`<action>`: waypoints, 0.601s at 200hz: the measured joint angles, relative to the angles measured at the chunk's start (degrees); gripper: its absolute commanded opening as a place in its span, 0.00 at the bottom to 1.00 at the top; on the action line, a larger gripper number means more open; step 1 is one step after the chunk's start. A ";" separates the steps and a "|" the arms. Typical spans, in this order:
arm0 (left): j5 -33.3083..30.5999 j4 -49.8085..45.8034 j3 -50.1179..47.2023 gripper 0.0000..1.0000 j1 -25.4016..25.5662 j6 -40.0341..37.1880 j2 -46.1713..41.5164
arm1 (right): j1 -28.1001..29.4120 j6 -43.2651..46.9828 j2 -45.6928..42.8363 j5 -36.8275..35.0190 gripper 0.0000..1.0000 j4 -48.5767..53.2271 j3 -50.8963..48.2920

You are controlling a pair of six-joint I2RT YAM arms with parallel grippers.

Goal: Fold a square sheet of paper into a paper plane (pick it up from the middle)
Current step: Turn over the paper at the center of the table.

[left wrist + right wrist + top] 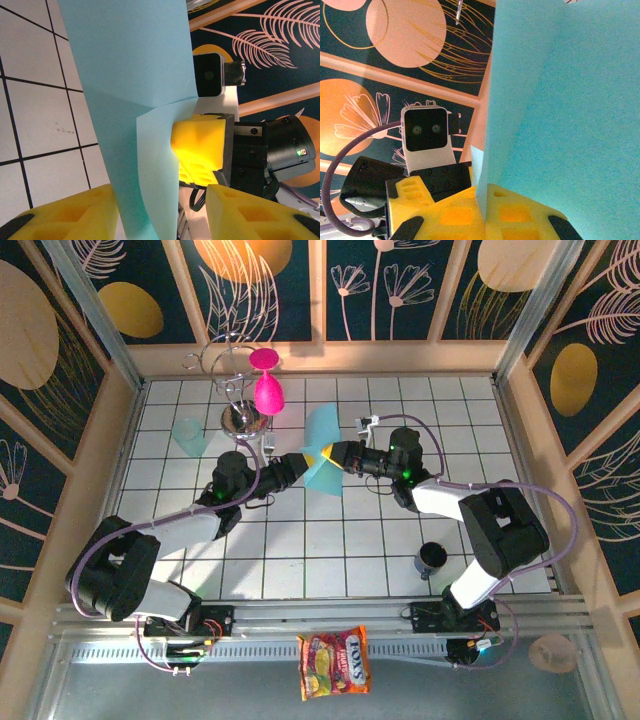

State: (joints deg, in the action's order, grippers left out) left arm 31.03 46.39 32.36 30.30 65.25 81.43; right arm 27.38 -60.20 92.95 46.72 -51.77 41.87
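Both arms reach in to mid-desk, tools nose to nose. The blue sheet (323, 428) sits btwn them, lifted off the desk (300, 560) and standing on edge. In top cam it runs far-to-near across the centre tiles.

R tool (327, 452): clamped tight on the blue sheet. R wrist cam shows its yellow pads (455, 215) pressed together w/ the paper coming out of the seam. One lengthwise crease runs up from the grip.

L tool (304, 459): partway open, not gripping. In L wrist cam its fingers (65, 215) straddle the sheet, one right at the paper's face, the other standing clear w/ a visible gap. Same cam shows a yellow pad of the R tool against the sheet's edge, where a folded flap overlaps the main panel.

Other stuff on desk:
- pink goblet (267, 393) at a wire stand (240, 420), far-left of the tools
- teal cup (188, 435) just left of the stand
- dark cup (432, 558) near-right, beside the R arm
- candy bag (333, 663) at the near edge, btwn the two bases

All well apart from the sheet.
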 measured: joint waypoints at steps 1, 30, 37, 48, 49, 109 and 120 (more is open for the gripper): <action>0.00 -0.02 0.00 0.52 0.00 0.00 0.00 | 0.00 0.00 0.00 0.00 0.07 -0.02 0.00; -0.20 -0.92 0.04 0.62 0.00 0.46 0.00 | 0.00 -0.42 0.00 0.76 0.07 -1.70 0.00; -0.22 -1.55 0.13 0.65 0.00 0.50 0.00 | 0.00 -0.48 0.00 1.03 0.07 -2.27 0.00; -0.17 -2.38 0.37 0.68 0.00 0.79 0.09 | 0.00 -0.68 0.00 1.40 0.07 -3.06 0.00; -0.22 -2.51 0.44 0.68 0.00 0.74 0.09 | 0.00 -0.70 0.00 1.40 0.07 -3.08 0.00; 1.14 -2.38 1.31 0.59 0.00 1.90 1.22 | 0.63 -1.90 1.79 2.34 0.07 -5.35 0.00; 1.11 -2.21 1.31 0.55 0.00 2.08 1.22 | 0.70 -1.88 2.14 2.47 0.07 -5.31 0.00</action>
State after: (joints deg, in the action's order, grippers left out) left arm 32.14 44.18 33.67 30.30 67.33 82.65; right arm 28.08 -62.08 95.09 49.19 -57.08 41.87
